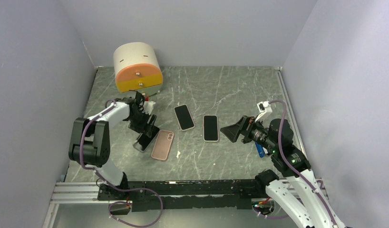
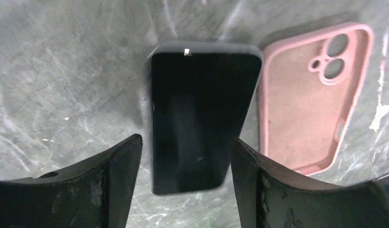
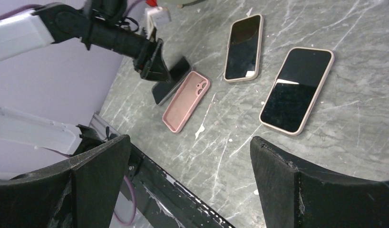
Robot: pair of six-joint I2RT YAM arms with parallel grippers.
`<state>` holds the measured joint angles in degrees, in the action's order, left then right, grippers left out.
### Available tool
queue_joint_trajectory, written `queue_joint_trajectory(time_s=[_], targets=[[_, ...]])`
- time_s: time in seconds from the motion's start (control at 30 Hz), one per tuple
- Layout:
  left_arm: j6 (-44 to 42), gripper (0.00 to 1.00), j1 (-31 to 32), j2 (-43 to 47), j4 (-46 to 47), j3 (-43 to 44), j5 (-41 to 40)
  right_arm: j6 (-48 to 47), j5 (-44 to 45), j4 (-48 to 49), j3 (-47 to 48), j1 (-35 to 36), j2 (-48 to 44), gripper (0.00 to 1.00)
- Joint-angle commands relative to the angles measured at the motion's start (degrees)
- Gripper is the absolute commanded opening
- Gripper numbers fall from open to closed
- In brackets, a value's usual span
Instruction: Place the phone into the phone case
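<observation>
At the left of the grey, white-veined, stone-look table point(image 1: 230, 85), the left pincer point(image 1: 144, 127) hangs over a glossy, round-cornered black phone point(image 1: 146, 141). In the left wrist view its two matt, scuffed black fingers point(image 2: 111, 190) stand wide apart, one on each side of the phone's near end. A sliver of table shows between the left finger and the phone's edge. The right finger sits right at the other edge, and whether it touches cannot be told. The phone shows its dark face upward, a little blurred.

Just right of it, long sides nearly touching, lies the soft, matt pink phone case point(image 2: 306, 104). It is hollow side up with nothing in it, and a raised ring runs round the camera cutouts at its far end. A small white fleck point(image 1: 178, 153) lies on the table just right of the case.

Farther right, two more dark-screened phones in cream rims lie flat and apart from each other: one angled point(image 1: 184, 117), one nearly straight point(image 1: 210, 128).

At the far left stands a cream box with an arched top and orange and yellow drawer fronts point(image 1: 138, 69).

The right pincer point(image 1: 229, 129) is held just right of the straight cream-rimmed phone, jaws spread wide with nothing between them. A small blue object point(image 1: 260, 151) lies by the right arm.
</observation>
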<state>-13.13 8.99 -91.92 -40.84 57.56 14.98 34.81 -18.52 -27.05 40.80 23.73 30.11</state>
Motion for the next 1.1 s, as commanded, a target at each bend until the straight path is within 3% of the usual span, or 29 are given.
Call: queue_joint_trajectory(time_s=[0.0, 0.13, 0.33, 0.47, 0.53, 1.07], targets=[[1.77, 0.25, 0.06, -3.39, 1.69, 1.99, -6.88, 1.42, 0.40, 1.94, -0.37, 0.13, -1.68, 0.99], [2.80, 0.29, 0.01, -5.94, 2.48, 1.84, -10.73, 1.09, 0.42, 2.07, -0.73, 0.16, -1.93, 0.99], [3.13, 0.56, 0.59, -4.75, 0.94, 1.61, -9.27, -0.06, 1.04, 1.07, -0.45, 0.15, -2.32, 0.99], [2.84, 0.63, 2.17, -2.03, 1.26, 0.50, -9.26, -0.75, 1.08, 1.03, -0.37, 0.13, -2.19, 0.99], [2.20, 0.93, 3.21, -1.30, 1.31, -0.16, -8.90, -0.73, 0.87, 1.30, -0.43, 0.11, -1.94, 0.99], [-1.12, 0.94, 7.53, -1.16, 1.84, -2.80, -10.55, -0.01, 0.28, 1.77, -0.98, 0.11, -2.39, 0.99]])
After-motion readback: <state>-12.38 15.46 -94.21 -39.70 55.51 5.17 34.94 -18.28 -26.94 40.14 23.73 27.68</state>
